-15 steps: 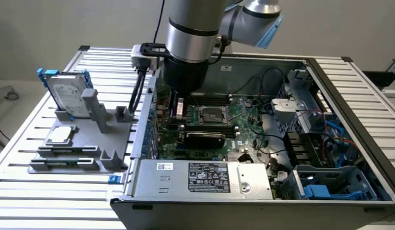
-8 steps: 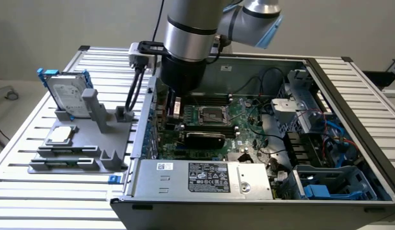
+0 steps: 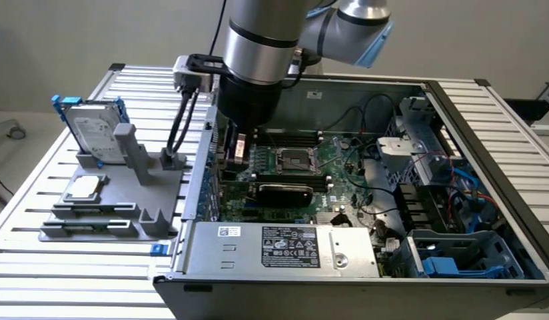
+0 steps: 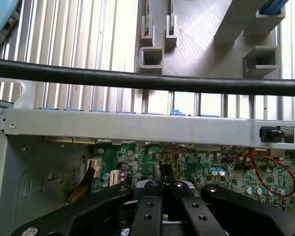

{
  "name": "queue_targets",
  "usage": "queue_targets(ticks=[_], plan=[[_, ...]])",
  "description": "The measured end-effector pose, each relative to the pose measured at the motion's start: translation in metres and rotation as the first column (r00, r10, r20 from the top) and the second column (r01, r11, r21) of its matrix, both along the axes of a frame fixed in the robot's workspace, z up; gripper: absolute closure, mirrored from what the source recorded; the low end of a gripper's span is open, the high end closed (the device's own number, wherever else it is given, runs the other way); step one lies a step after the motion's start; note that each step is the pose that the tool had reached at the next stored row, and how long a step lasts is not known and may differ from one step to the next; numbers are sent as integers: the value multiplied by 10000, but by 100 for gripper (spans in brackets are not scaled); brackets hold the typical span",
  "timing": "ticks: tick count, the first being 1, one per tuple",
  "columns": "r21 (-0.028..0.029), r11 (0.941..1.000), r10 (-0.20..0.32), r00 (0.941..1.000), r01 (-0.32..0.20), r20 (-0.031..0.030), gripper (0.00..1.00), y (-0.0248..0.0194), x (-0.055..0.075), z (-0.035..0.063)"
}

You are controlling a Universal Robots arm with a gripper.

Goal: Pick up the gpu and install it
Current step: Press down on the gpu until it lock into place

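Slatted table [image 3: 43, 267], hand [image 4: 163, 183] closed

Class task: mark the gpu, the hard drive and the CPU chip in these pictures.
gpu [image 3: 284, 194], exterior view, on its glossy black shroud, inside the case.
hard drive [image 3: 90, 133], exterior view, on its silver face, upright in the grey holder.
CPU chip [image 3: 86, 188], exterior view, on its silver top.

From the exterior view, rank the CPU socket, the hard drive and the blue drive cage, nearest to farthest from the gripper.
1. CPU socket: on the motherboard, beside the gripper.
2. Hard drive: outside the case, exterior view's left.
3. Blue drive cage: case corner, exterior view's right.
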State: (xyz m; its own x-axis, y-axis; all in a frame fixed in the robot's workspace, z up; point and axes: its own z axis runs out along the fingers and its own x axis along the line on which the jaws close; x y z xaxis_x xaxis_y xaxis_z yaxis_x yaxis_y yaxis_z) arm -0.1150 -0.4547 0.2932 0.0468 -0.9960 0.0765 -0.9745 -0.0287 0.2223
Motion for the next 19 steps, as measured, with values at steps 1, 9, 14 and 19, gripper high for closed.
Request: queue_targets(ticks=[1, 9, 14, 19], plan=[[1, 10000, -6, 10000, 6, -52, 89, 0, -5, 0], [1, 9999, -131, 9997, 131, -185, 89, 0, -30, 3], [0, 9995, -306, 9994, 306, -187, 89, 0, -36, 3], [-7, 9987, -503, 9986, 503, -186, 89, 0, -37, 3]])
